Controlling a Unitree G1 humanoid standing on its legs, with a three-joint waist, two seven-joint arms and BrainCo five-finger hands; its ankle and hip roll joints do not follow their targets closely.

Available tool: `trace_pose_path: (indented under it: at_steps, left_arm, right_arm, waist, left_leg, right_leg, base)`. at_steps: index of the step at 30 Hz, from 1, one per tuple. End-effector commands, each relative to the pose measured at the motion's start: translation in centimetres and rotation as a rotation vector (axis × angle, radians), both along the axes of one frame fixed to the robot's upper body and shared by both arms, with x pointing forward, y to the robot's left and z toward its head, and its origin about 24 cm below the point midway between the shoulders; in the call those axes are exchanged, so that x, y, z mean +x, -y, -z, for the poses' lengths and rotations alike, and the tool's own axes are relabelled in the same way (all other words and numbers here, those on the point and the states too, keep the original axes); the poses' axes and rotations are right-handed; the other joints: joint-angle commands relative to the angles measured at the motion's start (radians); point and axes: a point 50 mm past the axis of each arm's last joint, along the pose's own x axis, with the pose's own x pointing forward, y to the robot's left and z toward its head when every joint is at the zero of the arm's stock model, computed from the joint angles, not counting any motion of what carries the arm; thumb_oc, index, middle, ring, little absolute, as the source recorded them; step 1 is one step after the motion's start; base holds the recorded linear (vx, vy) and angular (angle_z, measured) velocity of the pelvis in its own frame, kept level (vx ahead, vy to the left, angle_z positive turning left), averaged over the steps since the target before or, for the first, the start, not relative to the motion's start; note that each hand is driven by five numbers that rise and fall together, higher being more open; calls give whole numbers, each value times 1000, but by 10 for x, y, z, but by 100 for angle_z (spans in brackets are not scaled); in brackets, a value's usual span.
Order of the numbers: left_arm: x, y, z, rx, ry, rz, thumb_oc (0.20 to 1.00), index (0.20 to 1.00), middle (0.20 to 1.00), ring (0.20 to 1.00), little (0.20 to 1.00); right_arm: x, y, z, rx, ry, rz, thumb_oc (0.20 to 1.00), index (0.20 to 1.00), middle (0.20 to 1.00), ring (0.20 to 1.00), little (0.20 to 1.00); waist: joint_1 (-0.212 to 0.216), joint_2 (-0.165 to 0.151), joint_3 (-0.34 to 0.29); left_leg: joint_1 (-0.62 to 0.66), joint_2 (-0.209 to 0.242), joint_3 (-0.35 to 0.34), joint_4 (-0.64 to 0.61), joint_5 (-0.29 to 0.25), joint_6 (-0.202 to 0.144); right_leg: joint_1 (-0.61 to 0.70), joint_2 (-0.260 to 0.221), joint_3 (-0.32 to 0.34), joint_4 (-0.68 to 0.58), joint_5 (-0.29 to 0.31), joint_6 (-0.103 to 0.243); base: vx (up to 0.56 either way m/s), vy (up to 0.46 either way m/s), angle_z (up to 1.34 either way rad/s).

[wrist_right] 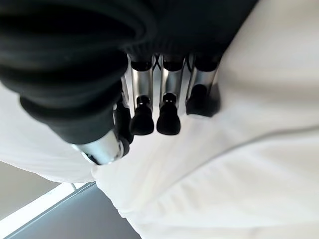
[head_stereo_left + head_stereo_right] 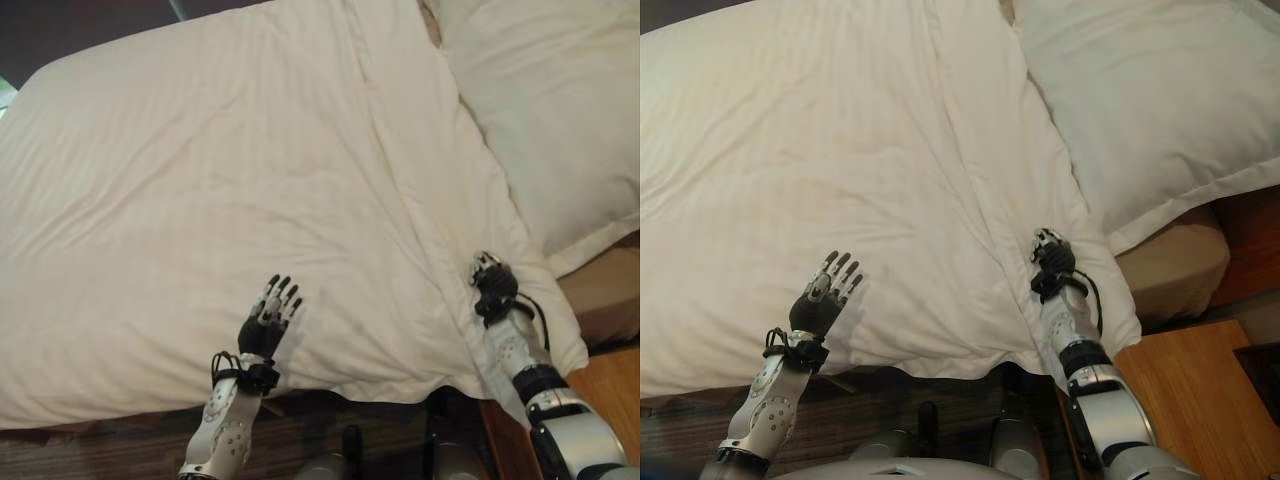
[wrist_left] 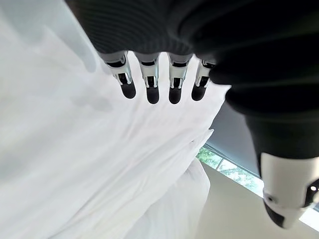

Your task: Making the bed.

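White duvet (image 2: 250, 180) covers the bed, a pillow (image 2: 1150, 100) at its right. Left hand (image 2: 268, 318) hovers over the near edge, fingers straight. Right hand (image 2: 1051, 258) moves above the duvet, fingers curled, gripping nothing.

Head pair: looked down from above the bed's near edge; both eyes shared the white duvet (image 2: 250, 180), pillow (image 2: 1150, 100) and both arms.
Left wrist: sat very close behind the left hand (image 3: 164, 35), facing along its fingers (image 3: 152, 79) over the duvet.
Right wrist: sat tight against the right hand (image 1: 75, 59), duvet just past it.
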Motion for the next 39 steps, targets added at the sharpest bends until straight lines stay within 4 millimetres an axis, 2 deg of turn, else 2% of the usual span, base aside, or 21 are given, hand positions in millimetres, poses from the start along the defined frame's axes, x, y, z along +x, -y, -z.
trace_pose_path:
  at_steps: [1,2,3,5,7,9,10,15,17,20,21,22,24,25,32,34,35,36,37,38,39]
  left_arm:
    - [5,-9,-17,39,111,-26,1000,1000,1000,1000,1000]
    - [5,-9,-17,40,110,-25,1000,1000,1000,1000,1000]
    - [3,-14,-17,43,110,-47,1000,1000,1000,1000,1000]
    - [1,-18,-15,41,105,-63,1000,1000,1000,1000,1000]
    - [0,-18,-15,36,107,-65,1000,1000,1000,1000,1000]
    - [0,-16,-15,36,106,-62,1000,1000,1000,1000,1000]
    - [0,-14,-14,39,106,-52,1000,1000,1000,1000,1000]
    - [0,-13,-18,52,123,-33,1000,1000,1000,1000,1000]
    - [0,-15,-17,53,119,-42,1000,1000,1000,1000,1000]
    - [-1,-19,-16,58,113,-66,1000,1000,1000,1000,1000]
    - [-1,-19,-16,58,113,-66,1000,1000,1000,1000,1000]
    - [-1,-19,-15,62,106,-77,1000,1000,1000,1000,1000]
    - [-2,-19,-13,76,88,-74,1000,1000,1000,1000,1000]
    - [-4,-17,-7,106,50,-70,1000,1000,1000,1000,1000]
    - [-14,4,12,154,-38,73,1000,1000,1000,1000,1000]
    - [-17,8,17,155,-58,95,1000,1000,1000,1000,1000]
    - [-20,13,20,164,-73,111,1000,1000,1000,1000,1000]
    - [-20,13,20,164,-74,111,1000,1000,1000,1000,1000]
    - [-22,16,22,207,-78,126,1000,1000,1000,1000,1000]
    - [-22,16,22,208,-80,125,1000,1000,1000,1000,1000]
    - [-24,17,23,221,-86,132,1000,1000,1000,1000,1000]
  right_arm:
    - [-110,22,94,-16,-558,56,200,200,200,200,200]
    - [-111,22,94,-15,-559,56,200,200,200,200,200]
    - [-150,36,108,12,-659,144,200,200,200,200,200]
    - [-185,45,116,36,-733,211,200,200,200,200,200]
    - [-208,55,118,66,-763,299,200,200,200,200,200]
    - [-216,59,119,74,-773,337,200,200,200,200,200]
    - [-230,68,118,75,-796,402,200,200,200,200,200]
    - [-232,77,114,64,-778,447,200,200,200,200,200]
    - [-221,87,107,37,-718,457,200,200,200,200,200]
    - [-179,110,75,7,-472,533,200,200,200,200,200]
    - [-179,110,75,7,-473,534,200,200,200,200,200]
    - [-151,122,45,-41,-285,554,200,200,200,200,200]
    - [-139,130,23,-51,-162,617,200,200,200,200,200]
    - [-114,131,-12,-73,24,622,200,200,200,200,200]
    - [-77,107,-100,-381,357,490,200,200,200,200,200]
    - [-71,94,-108,-419,395,433,200,200,200,200,200]
    - [-65,70,-107,-380,424,325,200,200,200,200,200]
    - [-65,70,-107,-379,423,324,200,200,200,200,200]
    - [-62,43,-95,-263,417,187,282,282,282,282,282]
    - [-62,43,-95,-261,416,185,542,542,542,542,542]
    - [-63,33,-89,-225,400,129,1000,1000,1000,1000,1000]
  waist:
    - [-39,0,8]
    - [-39,0,8]
    - [-62,-8,6]
    - [-82,-20,5]
    - [-98,-30,1]
    - [-104,-34,0]
    - [-117,-42,-4]
    - [-130,-50,-14]
    - [-137,-54,-25]
    - [-142,-61,-39]
    - [-141,-60,-39]
    - [-147,-63,-48]
    - [-148,-66,-57]
    - [-149,-66,-66]
    - [-143,-64,-95]
    - [-142,-63,-100]
    - [-140,-63,-101]
    - [-141,-64,-101]
    - [-137,-63,-100]
    - [-139,-64,-100]
    - [-137,-65,-99]
  left_leg:
    - [-114,-17,-22,-1,124,-7]
    - [-113,-17,-23,-1,123,-7]
    - [-103,-16,-14,-1,119,-7]
    - [-95,-10,-2,-1,115,-8]
    - [-89,-6,9,-1,110,-8]
    - [-88,-5,13,-1,109,-9]
    - [-84,-2,20,-1,105,-8]
    - [-77,2,30,-1,100,-8]
    - [-71,5,39,-1,98,-8]
    - [-62,9,44,-1,93,-7]
    - [-62,9,44,-1,93,-7]
    - [-60,10,46,-1,92,-6]
    - [-55,12,47,-1,88,-4]
    - [-48,13,49,-1,86,-2]
    - [-20,15,45,-1,76,9]
    - [-12,13,43,-1,75,10]
    - [-5,11,40,-1,76,12]
    - [-4,11,40,-1,76,12]
    - [1,10,35,-1,80,13]
    - [2,10,34,-1,80,13]
    - [3,10,34,-1,81,13]
  right_leg:
    - [115,6,24,12,-168,31]
    - [116,6,24,12,-168,31]
    - [121,10,31,12,-170,31]
    - [124,14,41,12,-172,31]
    - [125,18,54,12,-173,32]
    - [125,20,56,12,-174,33]
    - [126,22,65,12,-175,35]
    - [124,26,77,12,-174,37]
    - [126,28,85,12,-173,38]
    - [130,30,93,12,-174,39]
    - [130,31,93,12,-174,39]
    - [131,31,95,12,-173,40]
    - [136,32,96,12,-174,41]
    - [140,34,100,12,-174,40]
    - [175,36,102,12,-185,35]
    - [184,35,102,12,-186,34]
    - [193,34,101,15,-187,32]
    - [194,34,100,15,-187,32]
    - [199,35,98,20,-188,29]
    - [200,35,98,20,-188,29]
    - [203,35,95,22,-190,28]
  base:
    - [0,0,0]
    - [36,4,-1]
    - [29,9,-4]
    - [17,5,-1]
    - [6,2,-9]
    - [-3,4,-20]
    - [-7,7,-31]
    - [-15,4,-20]
    - [0,0,0]
    - [-11,7,-12]
    - [-10,8,-8]
    - [0,0,0]
    - [-4,2,-7]
    - [0,0,0]
    - [4,-1,1]
    - [0,0,0]
    - [0,0,0]
    - [-34,-5,-1]
    - [0,0,0]
    - [-34,-6,3]
    - [-18,-6,5]
